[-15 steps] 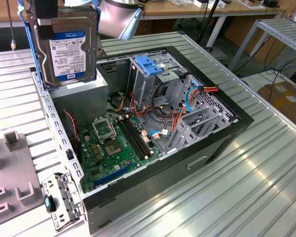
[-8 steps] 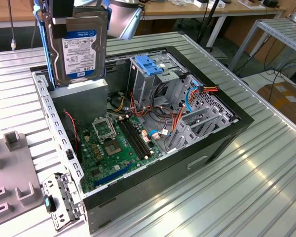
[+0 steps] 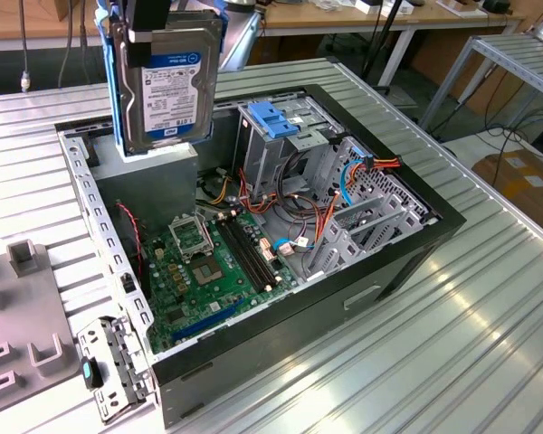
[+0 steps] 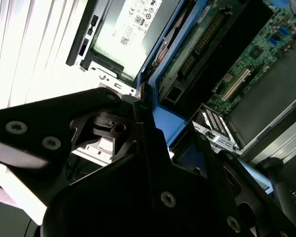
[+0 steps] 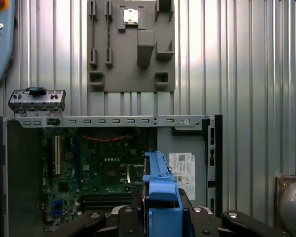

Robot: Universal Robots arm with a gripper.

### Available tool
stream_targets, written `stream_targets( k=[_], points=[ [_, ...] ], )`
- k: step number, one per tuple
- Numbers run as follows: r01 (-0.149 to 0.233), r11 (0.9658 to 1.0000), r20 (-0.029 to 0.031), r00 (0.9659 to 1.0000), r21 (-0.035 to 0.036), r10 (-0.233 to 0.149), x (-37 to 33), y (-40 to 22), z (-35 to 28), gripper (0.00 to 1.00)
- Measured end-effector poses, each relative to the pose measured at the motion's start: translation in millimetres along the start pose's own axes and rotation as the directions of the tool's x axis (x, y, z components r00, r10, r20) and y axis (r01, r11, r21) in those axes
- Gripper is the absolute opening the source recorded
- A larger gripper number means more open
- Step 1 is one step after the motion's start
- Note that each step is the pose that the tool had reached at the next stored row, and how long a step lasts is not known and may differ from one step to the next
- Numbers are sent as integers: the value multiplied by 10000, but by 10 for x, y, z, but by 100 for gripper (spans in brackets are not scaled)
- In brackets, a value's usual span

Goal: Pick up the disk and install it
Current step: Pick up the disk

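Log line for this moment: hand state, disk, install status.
hand: shut on disk | disk: upright, in the air over open computer case | install: not yet done

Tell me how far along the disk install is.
Pick-up looks done: the flat silver-grey metal disk with blue plastic rails hangs upright above the open black computer case, held by the gripper, jaws shut on it. Installing is left: the disk is not yet in the case, clear of the upright metal cage with blue top.
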State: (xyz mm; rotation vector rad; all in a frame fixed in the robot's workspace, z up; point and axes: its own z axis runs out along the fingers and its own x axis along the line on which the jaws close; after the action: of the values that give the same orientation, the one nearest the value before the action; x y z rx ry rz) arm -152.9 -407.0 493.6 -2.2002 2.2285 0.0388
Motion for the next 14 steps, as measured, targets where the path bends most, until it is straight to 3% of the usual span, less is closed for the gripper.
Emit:
stream_targets(
  k=[11,14],
  points=[
    [-1,10000,1,10000,0,1,-4,-336,0,37],
    [-1,10000,0,10000,1,1,-4,-355,-1,37]
  ],
)
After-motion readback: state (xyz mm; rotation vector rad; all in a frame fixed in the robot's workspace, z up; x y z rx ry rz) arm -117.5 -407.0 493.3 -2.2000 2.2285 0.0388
